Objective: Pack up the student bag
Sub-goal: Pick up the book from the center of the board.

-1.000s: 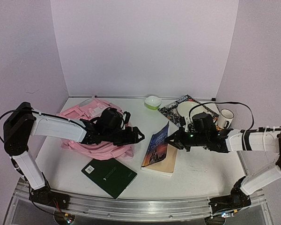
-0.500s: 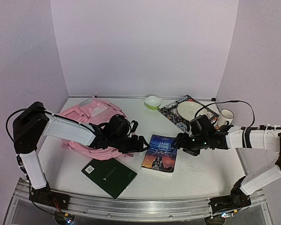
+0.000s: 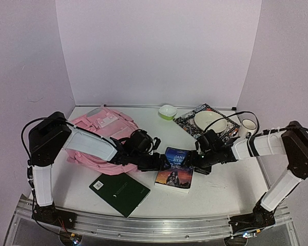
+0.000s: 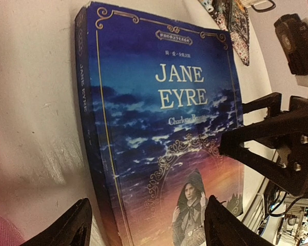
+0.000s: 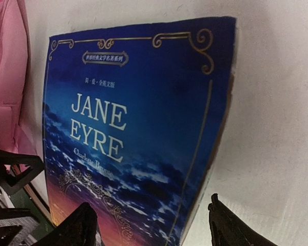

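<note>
The pink student bag (image 3: 100, 128) lies slumped at the back left of the table, and its edge also shows in the right wrist view (image 5: 5, 77). A blue "Jane Eyre" paperback (image 3: 175, 170) lies flat, cover up, at the centre. My left gripper (image 3: 159, 162) is open at the book's left edge. In its wrist view the jaws (image 4: 149, 225) straddle the spine edge of the book (image 4: 164, 128) without closing on it. My right gripper (image 3: 195, 161) is open at the book's right edge. Its jaws (image 5: 151, 220) straddle the page edge of the book (image 5: 138, 128).
A dark green notebook (image 3: 119, 190) lies near the front, left of centre. At the back are a small green bowl (image 3: 167, 111), a cream bowl (image 3: 210, 121) on a patterned book, and a white mug (image 3: 248, 126). The two grippers face each other closely across the paperback.
The paperback's front cover, held up by my right gripper a second ago, now lies flat. The right gripper has opened. Both grippers have closed in on the book from either side.
</note>
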